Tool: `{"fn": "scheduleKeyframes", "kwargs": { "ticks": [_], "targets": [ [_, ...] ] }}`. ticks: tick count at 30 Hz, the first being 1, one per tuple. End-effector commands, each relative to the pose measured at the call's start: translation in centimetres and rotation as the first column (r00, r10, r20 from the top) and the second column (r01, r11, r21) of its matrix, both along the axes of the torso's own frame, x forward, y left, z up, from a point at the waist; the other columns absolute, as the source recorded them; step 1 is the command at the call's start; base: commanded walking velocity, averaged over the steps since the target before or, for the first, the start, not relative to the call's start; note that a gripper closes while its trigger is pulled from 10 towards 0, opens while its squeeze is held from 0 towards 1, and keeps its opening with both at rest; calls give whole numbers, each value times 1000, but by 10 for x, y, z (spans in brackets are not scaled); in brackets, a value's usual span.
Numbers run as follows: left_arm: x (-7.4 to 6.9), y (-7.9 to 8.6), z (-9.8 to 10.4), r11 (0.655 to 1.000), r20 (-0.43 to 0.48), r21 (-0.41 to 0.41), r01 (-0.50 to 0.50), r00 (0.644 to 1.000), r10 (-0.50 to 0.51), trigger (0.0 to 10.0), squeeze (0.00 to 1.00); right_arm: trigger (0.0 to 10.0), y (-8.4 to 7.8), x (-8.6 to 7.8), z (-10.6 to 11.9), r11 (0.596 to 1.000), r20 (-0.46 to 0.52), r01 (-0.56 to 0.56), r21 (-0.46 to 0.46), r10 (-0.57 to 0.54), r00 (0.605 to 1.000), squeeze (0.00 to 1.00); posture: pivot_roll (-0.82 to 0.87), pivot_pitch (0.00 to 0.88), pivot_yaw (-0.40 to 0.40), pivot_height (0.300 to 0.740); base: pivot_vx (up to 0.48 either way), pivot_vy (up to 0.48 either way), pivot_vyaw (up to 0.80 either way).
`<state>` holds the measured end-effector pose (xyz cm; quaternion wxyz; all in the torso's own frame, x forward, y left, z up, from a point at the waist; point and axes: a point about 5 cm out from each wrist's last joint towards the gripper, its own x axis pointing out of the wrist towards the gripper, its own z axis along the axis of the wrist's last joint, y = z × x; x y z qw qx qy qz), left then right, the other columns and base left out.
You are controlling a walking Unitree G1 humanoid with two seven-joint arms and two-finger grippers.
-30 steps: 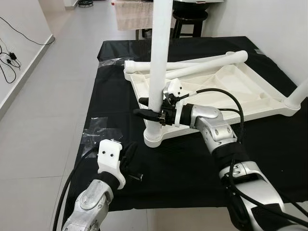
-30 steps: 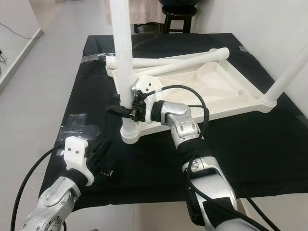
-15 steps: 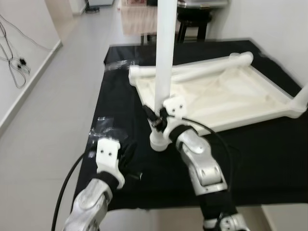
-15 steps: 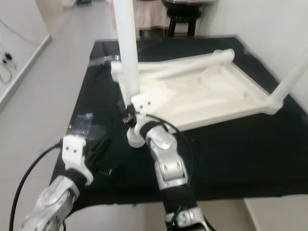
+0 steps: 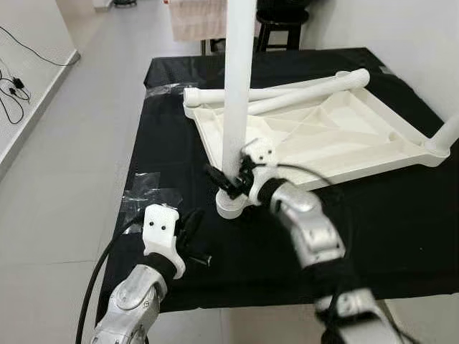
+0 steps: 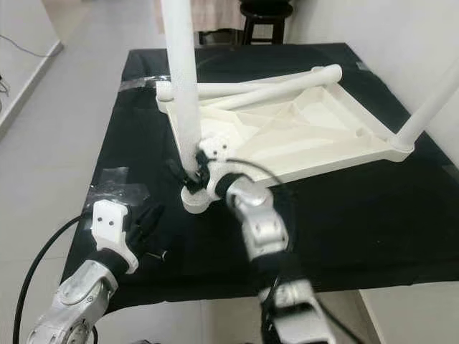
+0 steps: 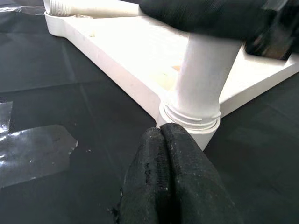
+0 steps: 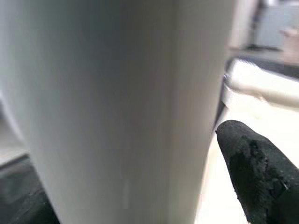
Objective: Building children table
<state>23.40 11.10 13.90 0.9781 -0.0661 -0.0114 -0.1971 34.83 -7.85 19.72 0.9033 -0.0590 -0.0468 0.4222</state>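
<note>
An upturned white children's table (image 5: 337,132) lies on a black sheet (image 5: 401,215) spread over a work table. One white upright leg (image 5: 237,93) stands in the near corner socket (image 5: 231,206) of the upturned table. A second leg rises at its near right corner (image 5: 446,136), and two loose legs (image 5: 301,92) lie across its far edge.

Right arm: reaches forward from the lower right, elbow bent, forearm angled up toward the upright leg. The right claw (image 5: 228,179) is closed around the upright leg just above the corner socket, one black finger (image 8: 254,172) on either side of the white tube.

Left arm: low, forearm raised from the near edge of the sheet, well short of the upright leg. The left claw (image 5: 190,233) points toward the corner socket; its fingers (image 7: 170,182) are pressed together with nothing between them, tips just short of the socket.

Clear tape patches (image 5: 147,193) sit left of the corner socket.
</note>
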Motion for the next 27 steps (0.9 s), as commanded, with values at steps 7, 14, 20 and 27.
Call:
{"fn": "scheduleKeyframes", "kwargs": {
  "ticks": [7,14,20,27],
  "targets": [
    [0,0,-6,1000,-27,9,2,1000,-1,10000,0,2745,7,10,11,944,-40,-328,-23,327,944,0,121,118,-28,740,0,0,0],
    [-1,0,-6,1000,-29,10,0,1000,0,10000,0,0,4,14,11,942,-62,-337,6,337,940,0,125,120,-27,740,0,0,0],
    [-3,-1,-7,1000,-32,11,3,999,-2,10000,0,0,-7,17,4,959,-52,-282,-9,281,958,0,125,119,-30,740,0,0,0],
    [-4,0,-8,1000,-34,11,2,999,-2,10000,0,0,-25,15,-12,999,-61,-24,-22,23,998,0,119,119,-31,740,0,0,0]
  ]
}}
